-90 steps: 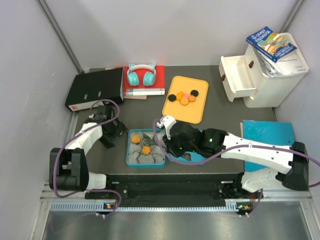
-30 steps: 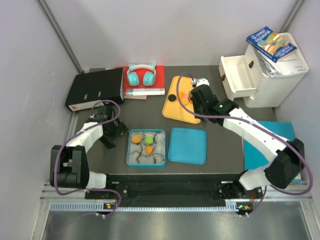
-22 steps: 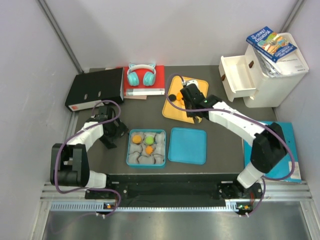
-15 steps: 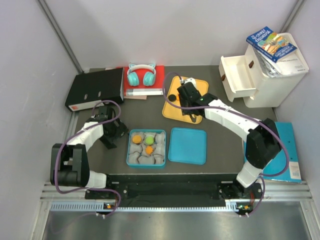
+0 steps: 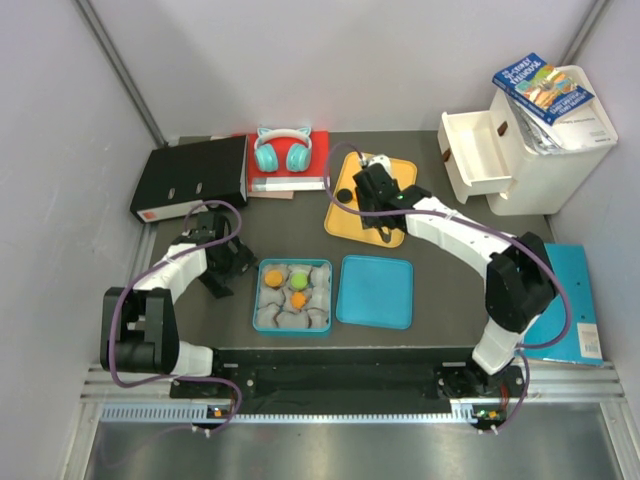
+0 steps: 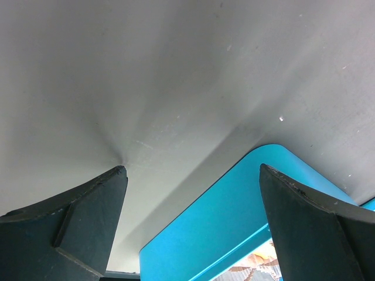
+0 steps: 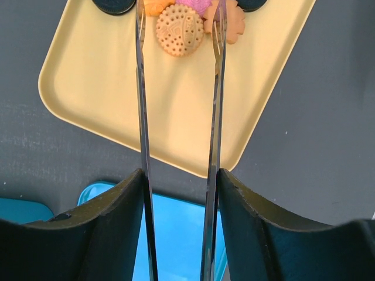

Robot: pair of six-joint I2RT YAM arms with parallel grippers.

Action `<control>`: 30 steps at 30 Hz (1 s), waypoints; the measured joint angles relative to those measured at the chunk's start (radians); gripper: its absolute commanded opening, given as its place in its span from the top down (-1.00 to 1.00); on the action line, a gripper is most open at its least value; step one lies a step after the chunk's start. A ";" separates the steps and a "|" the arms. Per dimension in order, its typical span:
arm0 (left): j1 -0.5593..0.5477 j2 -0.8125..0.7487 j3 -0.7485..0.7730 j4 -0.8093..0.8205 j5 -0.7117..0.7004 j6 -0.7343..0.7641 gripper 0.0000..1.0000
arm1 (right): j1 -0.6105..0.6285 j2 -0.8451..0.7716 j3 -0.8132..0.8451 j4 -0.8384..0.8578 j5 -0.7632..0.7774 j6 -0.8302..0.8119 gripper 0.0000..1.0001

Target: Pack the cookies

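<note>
The cookies lie on a yellow tray (image 5: 352, 215), mostly hidden in the top view by my right gripper (image 5: 368, 186); one black cookie (image 5: 344, 196) shows. In the right wrist view my right gripper (image 7: 179, 17) is open, its long thin blades either side of a round orange cookie (image 7: 179, 29). Beside it lie a pink cookie (image 7: 196, 4), an orange flower-shaped cookie (image 7: 232, 23) and black cookies (image 7: 114, 6). The teal box (image 5: 292, 295) of paper cups holds two orange cookies (image 5: 271, 277) and a green one (image 5: 297, 279). My left gripper (image 5: 232, 262) is open and empty by the box's left side (image 6: 234, 216).
The teal lid (image 5: 375, 291) lies right of the box. Headphones (image 5: 281, 150) on a red book and a black binder (image 5: 192, 176) sit at the back left. A white drawer unit (image 5: 525, 140) with a book on top stands at the back right.
My right gripper left the teal box, where a green cookie now lies, swung to the yellow tray and settled over the cookies. The left arm has not moved.
</note>
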State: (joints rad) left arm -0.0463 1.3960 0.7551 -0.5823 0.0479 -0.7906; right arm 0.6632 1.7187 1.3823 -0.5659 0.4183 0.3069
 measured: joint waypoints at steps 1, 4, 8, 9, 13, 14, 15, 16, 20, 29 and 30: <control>0.000 0.000 0.000 0.000 0.000 0.000 -0.97 | 0.000 0.004 0.000 0.001 -0.002 0.000 -0.02; 0.000 0.000 0.000 0.000 0.000 0.000 -0.97 | 0.000 0.012 0.000 0.002 -0.007 0.000 -0.01; 0.000 0.000 0.000 0.000 0.000 0.000 -0.97 | 0.000 0.026 0.000 0.005 -0.009 0.000 -0.01; 0.000 0.000 0.000 0.000 0.000 0.000 -0.97 | 0.000 0.031 0.000 0.005 -0.009 0.000 -0.01; 0.000 0.000 0.000 0.000 0.000 0.000 -0.97 | 0.000 0.053 0.000 0.005 -0.011 0.000 0.05; 0.000 0.000 0.000 0.000 0.000 0.000 -0.97 | 0.000 0.059 0.000 0.005 -0.011 0.000 0.09; 0.000 0.000 0.000 0.000 0.000 0.000 -0.97 | 0.000 0.063 0.000 0.005 -0.011 0.001 0.12; 0.001 0.000 0.000 0.000 0.000 0.000 -0.97 | 0.000 0.066 -0.001 0.005 -0.012 0.002 0.14; 0.001 0.000 0.000 0.000 0.000 0.000 -0.97 | -0.001 0.069 -0.003 0.004 -0.011 0.008 0.11; 0.002 0.000 0.000 0.000 0.001 0.000 -0.97 | -0.001 0.067 -0.047 0.002 -0.030 0.019 -0.01; 0.002 0.000 0.000 0.000 0.001 0.000 -0.97 | -0.001 0.064 -0.054 0.001 -0.033 0.023 -0.02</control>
State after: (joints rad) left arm -0.0444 1.3960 0.7551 -0.5819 0.0486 -0.7902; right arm 0.6624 1.7828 1.3281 -0.5652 0.3851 0.3298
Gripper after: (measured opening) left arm 0.985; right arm 0.499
